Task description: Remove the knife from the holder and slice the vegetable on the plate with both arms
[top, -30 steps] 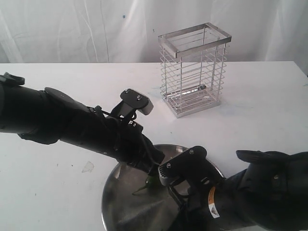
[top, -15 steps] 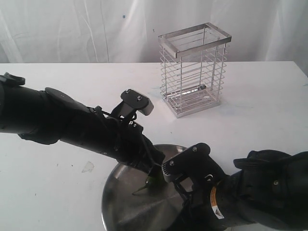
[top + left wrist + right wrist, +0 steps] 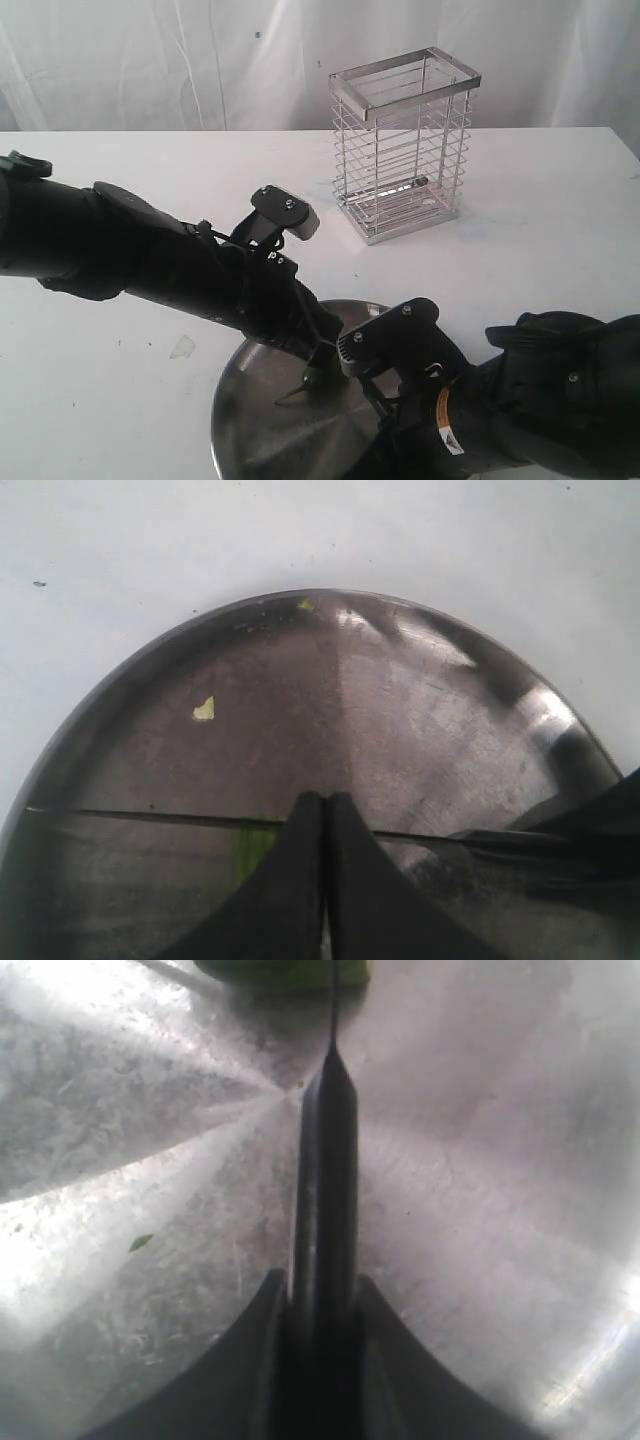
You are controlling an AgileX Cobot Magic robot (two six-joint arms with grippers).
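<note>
I see the right gripper (image 3: pixel 322 1305) jaws clenched on the knife (image 3: pixel 325 1170), its blade meeting the vegetable (image 3: pixel 285 970) on the plate (image 3: pixel 250 420); the left gripper (image 3: pixel 326 825) jaws pressed together over it.

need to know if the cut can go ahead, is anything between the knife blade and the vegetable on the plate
Nothing visible. In the right wrist view the knife, clamped in the right gripper, points straight at the vegetable, its thin edge already reaching it over bare plate. The left gripper is shut beside the blade line.

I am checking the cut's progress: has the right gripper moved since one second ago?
Yes. The right gripper shifted slightly sideways.
</note>
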